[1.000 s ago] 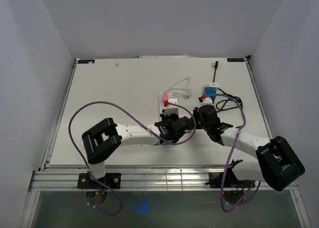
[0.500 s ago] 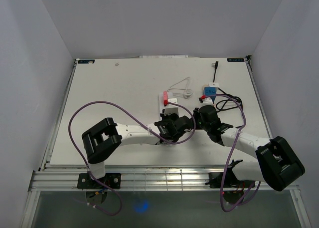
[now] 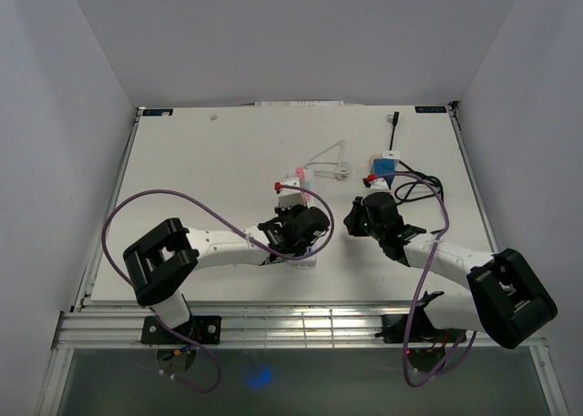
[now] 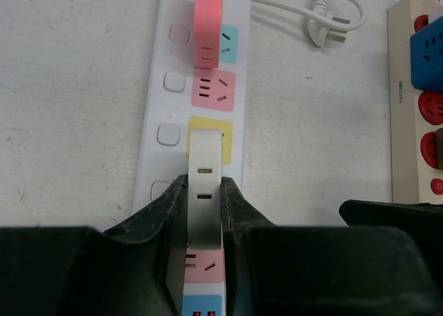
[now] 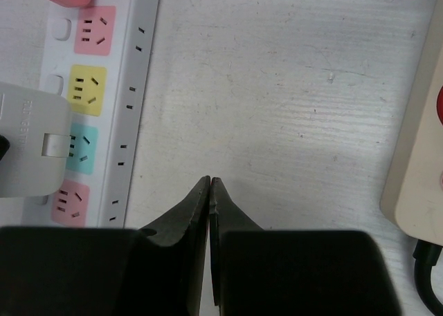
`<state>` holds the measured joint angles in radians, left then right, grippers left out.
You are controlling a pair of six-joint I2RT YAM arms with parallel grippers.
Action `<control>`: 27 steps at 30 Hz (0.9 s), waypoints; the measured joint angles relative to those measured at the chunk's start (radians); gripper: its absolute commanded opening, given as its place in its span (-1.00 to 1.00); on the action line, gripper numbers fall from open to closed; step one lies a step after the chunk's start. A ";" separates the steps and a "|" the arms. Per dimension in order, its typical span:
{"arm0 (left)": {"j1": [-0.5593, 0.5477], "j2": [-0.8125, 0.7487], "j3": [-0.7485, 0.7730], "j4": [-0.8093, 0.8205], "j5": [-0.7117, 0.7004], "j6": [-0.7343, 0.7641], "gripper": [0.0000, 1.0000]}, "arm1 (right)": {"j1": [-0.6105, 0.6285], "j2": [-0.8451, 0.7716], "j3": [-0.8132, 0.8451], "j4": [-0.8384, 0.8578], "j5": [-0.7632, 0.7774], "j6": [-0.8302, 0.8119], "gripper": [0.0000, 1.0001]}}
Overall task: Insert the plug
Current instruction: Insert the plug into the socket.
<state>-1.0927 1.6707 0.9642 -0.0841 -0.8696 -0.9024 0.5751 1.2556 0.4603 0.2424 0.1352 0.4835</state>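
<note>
Clamping white plug (image 4: 205, 191) over power strip (image 4: 154, 74), left jaws, right jaws closed

Two power strips (image 4: 166, 107) (image 4: 401, 122), two adapters (image 4: 205, 191) (image 4: 210, 25)

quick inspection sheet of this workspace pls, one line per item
surface: table, white, lightly marked
job's things: plug, white, over the strip by its yellow socket; whether it is seated cannot be told
clutter: pink adapter on the strip's far end; beige strip to the right
grippers: left gripper shut on plug; right gripper shut, holding nothing, over bare table
cables: white cable beyond the strip; black cable by the beige strip; purple cables on the arms
surroundings: white walls; nothing else seen
</note>
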 measured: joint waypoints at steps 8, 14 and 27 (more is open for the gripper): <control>0.015 -0.025 -0.074 0.109 0.034 -0.044 -1.00 | 0.000 0.000 0.000 0.000 -0.007 0.000 -0.85; 0.021 -0.051 -0.143 0.206 0.044 -0.077 -1.00 | 0.000 -0.001 0.000 0.000 -0.007 0.000 -0.85; 0.034 -0.134 -0.255 0.256 0.048 -0.148 -1.00 | 0.000 -0.014 -0.019 0.041 -0.047 -0.002 -0.85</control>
<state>-1.0588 1.5364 0.7090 0.1715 -0.8219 -1.0508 0.5751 1.2419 0.4408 0.2836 0.0879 0.4816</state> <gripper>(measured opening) 0.300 0.078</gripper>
